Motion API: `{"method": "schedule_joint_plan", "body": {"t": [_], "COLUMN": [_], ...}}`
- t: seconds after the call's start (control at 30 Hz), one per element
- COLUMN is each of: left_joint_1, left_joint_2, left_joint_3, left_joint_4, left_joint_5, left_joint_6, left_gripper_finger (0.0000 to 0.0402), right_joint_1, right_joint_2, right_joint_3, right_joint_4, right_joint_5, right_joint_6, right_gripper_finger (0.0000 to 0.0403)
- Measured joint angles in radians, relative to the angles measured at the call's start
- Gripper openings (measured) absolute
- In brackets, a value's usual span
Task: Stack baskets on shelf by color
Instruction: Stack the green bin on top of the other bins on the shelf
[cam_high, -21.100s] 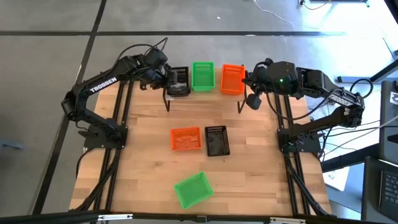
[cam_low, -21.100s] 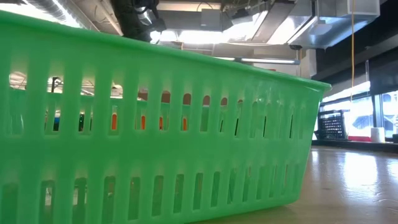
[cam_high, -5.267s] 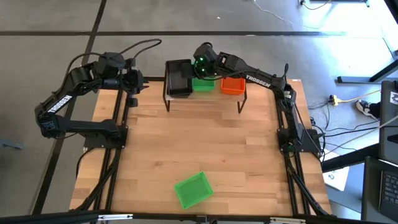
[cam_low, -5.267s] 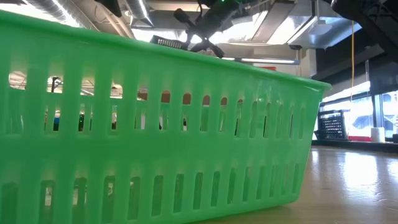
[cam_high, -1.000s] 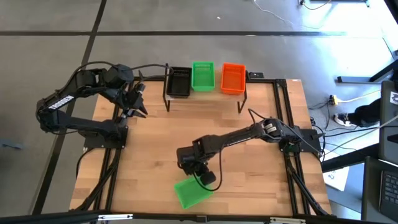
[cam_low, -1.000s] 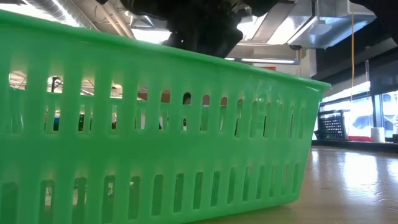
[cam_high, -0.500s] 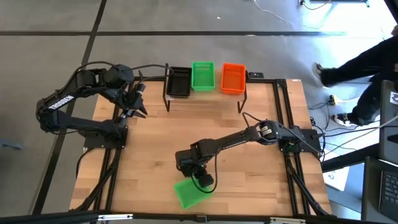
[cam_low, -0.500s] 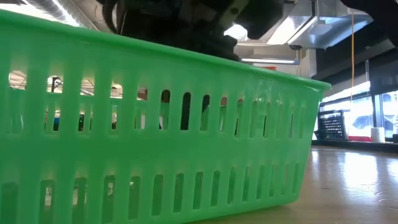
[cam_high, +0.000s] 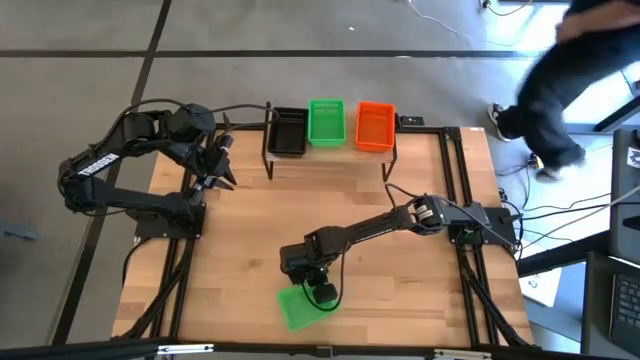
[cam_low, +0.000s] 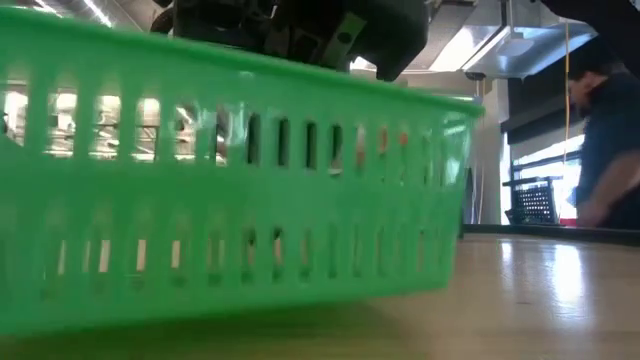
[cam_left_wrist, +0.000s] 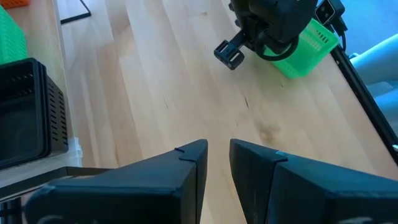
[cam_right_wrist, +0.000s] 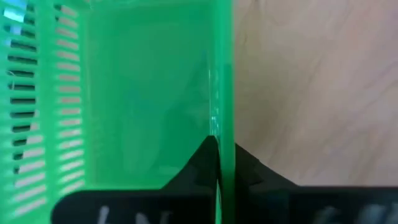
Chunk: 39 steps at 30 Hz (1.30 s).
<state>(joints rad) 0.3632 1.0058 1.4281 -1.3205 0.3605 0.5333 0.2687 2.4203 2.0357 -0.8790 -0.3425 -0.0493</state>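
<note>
One bright green basket (cam_high: 296, 310) lies near the table's near edge; it fills the low view (cam_low: 230, 190). My right gripper (cam_high: 318, 291) is over its far wall and shut on it. The light-wood shelf (cam_high: 330, 153) at the far edge carries a black stack (cam_high: 287, 130), a green stack (cam_high: 326, 121) and an orange stack (cam_high: 375, 125). My left gripper (cam_high: 217, 172) hovers over the table's far-left part, left of the shelf. Its fingers (cam_left_wrist: 217, 155) are a narrow gap apart and hold nothing. My right gripper pinches the green basket's side wall at its rim (cam_right_wrist: 222, 118), one finger (cam_right_wrist: 200, 163) inside the basket and one (cam_right_wrist: 249, 169) outside. The fingers come from above, pointing down. In the low view the basket looks tilted, its right end off the wood.
A person (cam_high: 560, 70) walks past beyond the table's far-right corner and shows at the right in the low view (cam_low: 605, 150). Bare wood (cam_high: 330, 215) spreads between the shelf and the green basket. The shelf's thin black legs (cam_high: 268, 170) stand on the far part.
My right gripper has come down toward the near edge, onto the green basket's wall. The basket has shifted a little to the left and, in the low view, has tipped from where it stood. The person has walked along the far-right side.
</note>
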Motion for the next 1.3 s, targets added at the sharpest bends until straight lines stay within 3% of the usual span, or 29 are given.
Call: {"method": "schedule_joint_plan", "body": {"t": [0.17,0.4,0.53,0.73,0.87,1.0,1.17,1.23,1.3], "left_joint_1": [0.000,0.000,0.000,0.000,0.001,0.001,0.001,0.001,0.001], "left_joint_2": [0.000,0.000,-0.013,-0.036,-0.044,-0.044,-0.043,-0.038,-0.035], "left_joint_3": [0.000,0.000,0.000,0.000,0.000,0.000,0.000,0.000,0.000], "left_joint_4": [0.000,0.000,0.000,0.005,0.026,0.043,0.063,0.082,0.112], "left_joint_5": [0.000,0.000,0.000,-0.002,-0.002,-0.003,-0.003,-0.007,-0.015], "left_joint_6": [-0.001,0.000,0.010,0.027,0.025,0.021,0.020,0.020,0.020], "left_gripper_finger": [0.0060,0.0060,0.0060,0.0060,0.0060,0.0060,0.0060,0.0060,0.0060], "right_joint_1": [-0.012,-0.057,-0.091,-0.111,-0.129,-0.174,-0.271,-0.317,-0.364], "right_joint_2": [0.003,0.001,-0.112,-0.261,-0.385,-0.469,-0.530,-0.535,-0.535], "right_joint_3": [0.072,0.323,0.263,0.308,0.304,0.304,0.305,0.304,0.304], "right_joint_4": [-0.110,-0.429,-0.379,-0.407,-0.434,-0.429,-0.430,-0.418,-0.397], "right_joint_5": [-0.031,-0.054,-0.051,0.143,0.410,0.688,0.950,0.973,0.931], "right_joint_6": [0.018,0.026,0.170,0.311,0.441,0.731,1.148,1.231,1.262], "right_gripper_finger": [0.0002,0.0001,0.0001,0.0000,0.0000,0.0000,0.0000,0.0000,0.0000]}}
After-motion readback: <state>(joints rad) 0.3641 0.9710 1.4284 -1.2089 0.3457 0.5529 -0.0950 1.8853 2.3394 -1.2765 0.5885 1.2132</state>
